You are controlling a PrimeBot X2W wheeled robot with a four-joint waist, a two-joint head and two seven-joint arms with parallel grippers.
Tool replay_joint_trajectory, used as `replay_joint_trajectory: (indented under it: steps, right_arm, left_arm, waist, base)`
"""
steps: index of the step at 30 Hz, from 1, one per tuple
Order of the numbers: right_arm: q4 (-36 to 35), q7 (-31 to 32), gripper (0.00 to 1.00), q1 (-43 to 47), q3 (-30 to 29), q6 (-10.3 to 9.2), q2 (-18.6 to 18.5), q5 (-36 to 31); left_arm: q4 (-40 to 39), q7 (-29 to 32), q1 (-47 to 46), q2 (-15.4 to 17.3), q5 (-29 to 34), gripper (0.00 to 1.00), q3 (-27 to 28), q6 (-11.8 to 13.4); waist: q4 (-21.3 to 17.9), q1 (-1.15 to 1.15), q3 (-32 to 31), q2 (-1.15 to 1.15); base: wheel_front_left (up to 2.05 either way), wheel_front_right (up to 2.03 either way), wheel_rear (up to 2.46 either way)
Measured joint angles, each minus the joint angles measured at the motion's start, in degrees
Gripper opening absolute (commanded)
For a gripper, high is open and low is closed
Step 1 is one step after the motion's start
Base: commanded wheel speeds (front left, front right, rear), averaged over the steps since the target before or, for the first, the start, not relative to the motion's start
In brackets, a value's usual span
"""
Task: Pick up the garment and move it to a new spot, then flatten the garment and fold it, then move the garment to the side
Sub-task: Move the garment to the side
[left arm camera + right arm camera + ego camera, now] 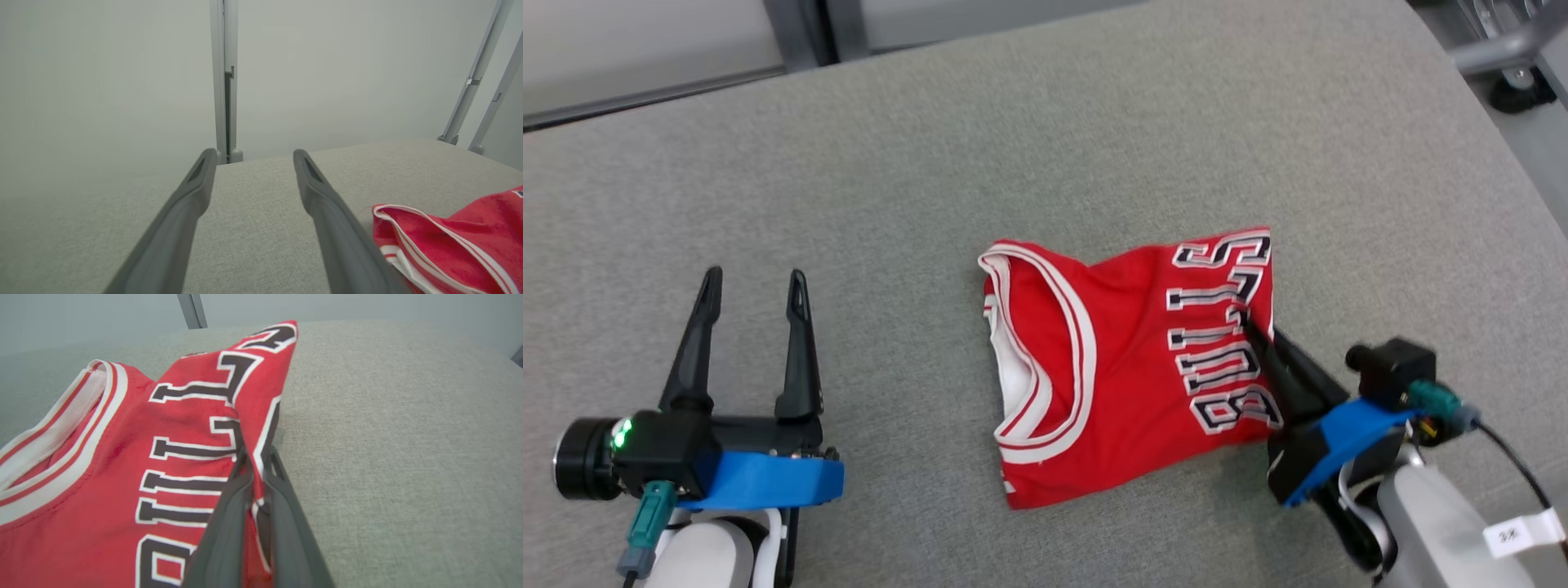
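Your right gripper (1255, 336) is clamped narrow on the red Bulls jersey (1127, 359), pinching the middle of its right-hand edge. The right wrist view shows that edge tented up between the fingers. From the pinch, the folded jersey lies wholly to the gripper's left, with the lettering running near to far along the held edge and the white-trimmed opening on the opposite side. Your left gripper (756, 287) stands wide and empty, well apart to the left. The grey padded surface (1094, 122) is bare leftward and ahead. Its right edge is near your right arm, so I judge leftward the roomier way.
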Motion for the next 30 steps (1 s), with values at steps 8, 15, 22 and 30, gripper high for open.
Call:
replay_joint_trajectory:
  steps: [8,15,22,30]
  right_arm:
    - [8.3,-4.6,0.0,-13.1,-5.2,0.0,-2.7,1.4]
    - [15.2,-7.2,0.0,-21.9,-11.0,0.0,-7.6,-0.3]
    - [17.4,-8.1,0.0,-24.7,-16.5,0.0,-10.7,-3.3]
    - [20.8,-8.2,0.21,-27.3,-22.5,0.0,-12.0,-9.5]
  left_arm:
    - [-3.1,2.3,-4.6,1.8,1.6,1.0,-0.8,-0.5]
    - [-5.4,3.8,-7.9,3.3,3.1,1.0,-1.7,-1.4]
    - [-6.4,4.2,-11.1,3.8,4.0,1.0,-2.9,-2.2]
    - [-6.2,3.6,-14.2,3.3,4.5,1.0,-4.5,-2.7]
  waist:
    - [-1.4,0.01,5.9,0.01]
    - [-0.6,0.01,10.8,0.01]
    - [1.0,0.01,14.0,0.01]
    - [2.5,0.0,16.6,0.01]
  base:
    - [0.0,0.0,0.0]
    - [0.0,0.0,0.0]
    - [0.0,0.0,0.0]
    - [0.0,0.0,0.0]
